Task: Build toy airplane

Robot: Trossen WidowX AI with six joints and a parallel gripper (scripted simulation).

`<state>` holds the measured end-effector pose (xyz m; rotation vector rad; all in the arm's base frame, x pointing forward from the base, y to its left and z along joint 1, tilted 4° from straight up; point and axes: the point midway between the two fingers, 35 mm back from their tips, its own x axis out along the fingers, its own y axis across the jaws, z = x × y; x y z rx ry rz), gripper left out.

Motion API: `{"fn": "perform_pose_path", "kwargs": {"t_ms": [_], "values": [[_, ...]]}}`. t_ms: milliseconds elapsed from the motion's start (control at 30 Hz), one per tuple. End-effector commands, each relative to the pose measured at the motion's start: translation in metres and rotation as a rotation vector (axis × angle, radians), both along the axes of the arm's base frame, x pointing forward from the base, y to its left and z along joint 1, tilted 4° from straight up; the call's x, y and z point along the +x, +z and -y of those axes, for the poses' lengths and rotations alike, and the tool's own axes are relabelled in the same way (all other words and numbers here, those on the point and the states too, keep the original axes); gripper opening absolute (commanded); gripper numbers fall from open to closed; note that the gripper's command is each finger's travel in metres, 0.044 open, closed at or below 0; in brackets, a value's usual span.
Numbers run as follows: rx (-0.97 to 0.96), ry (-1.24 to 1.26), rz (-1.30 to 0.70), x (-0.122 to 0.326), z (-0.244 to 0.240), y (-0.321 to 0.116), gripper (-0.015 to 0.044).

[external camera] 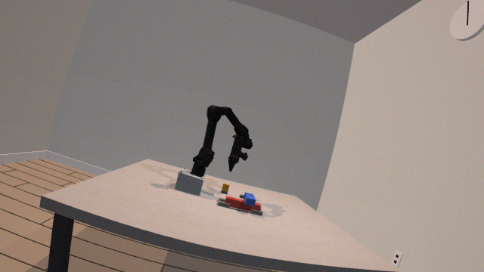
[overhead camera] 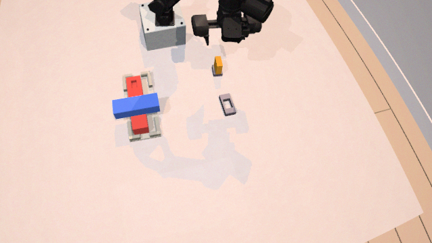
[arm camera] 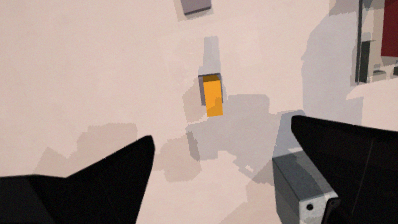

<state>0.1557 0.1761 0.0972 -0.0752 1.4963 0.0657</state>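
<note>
- The red fuselage (overhead camera: 139,124) (external camera: 236,203) (arm camera: 391,30) lies lengthwise in the pale cradle (overhead camera: 158,126) (external camera: 258,212) (arm camera: 365,62), at left in the top view. It looks flat, though full seating is hard to confirm; a low pass by the arm could jar it.
- Across its top sits the blue wing (overhead camera: 135,105) (external camera: 249,199), apparently level. Its tab is hidden, so a shallow fit cannot be ruled out; a brush from a finger could then lift or twist it.
- The tail socket (overhead camera: 133,84), at the fuselage's far end, waits unfilled. A fin brought in turned or off-centre would likely catch the rim, and pressing on could tip the fuselage.
- The orange tail fin (overhead camera: 219,65) (external camera: 225,187) (arm camera: 213,97) stands upright, right of the cradle, in a small dark holder (overhead camera: 214,71) (arm camera: 201,92). Being narrow, it may topple if one finger arrives first, or swivel if pinched off-centre.
- Nearer the viewer, a hollow grey block (overhead camera: 229,111) (external camera: 242,196) (arm camera: 196,6) lies apart from the holder, an unlikely snag.
- Above and toward the far side hangs the gripper (overhead camera: 223,42) (external camera: 231,170) (arm camera: 222,132), spread nearly full and empty. Descending misaligned, its fingertips could strike the fin's top.
</note>
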Motion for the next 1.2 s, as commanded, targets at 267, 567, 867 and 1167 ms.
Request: {"fn": "perform_pose_path", "kwargs": {"t_ms": [267, 567, 867, 1167], "values": [[-0.001, -0.020, 0.007, 0.001, 0.002, -0.058, 0.0440], [-0.001, -0.020, 0.007, 0.002, 0.002, -0.074, 0.0440], [-0.002, -0.020, 0.007, 0.004, 0.001, -0.088, 0.0440], [-0.002, -0.020, 0.007, 0.005, 0.001, -0.103, 0.0440]]}}
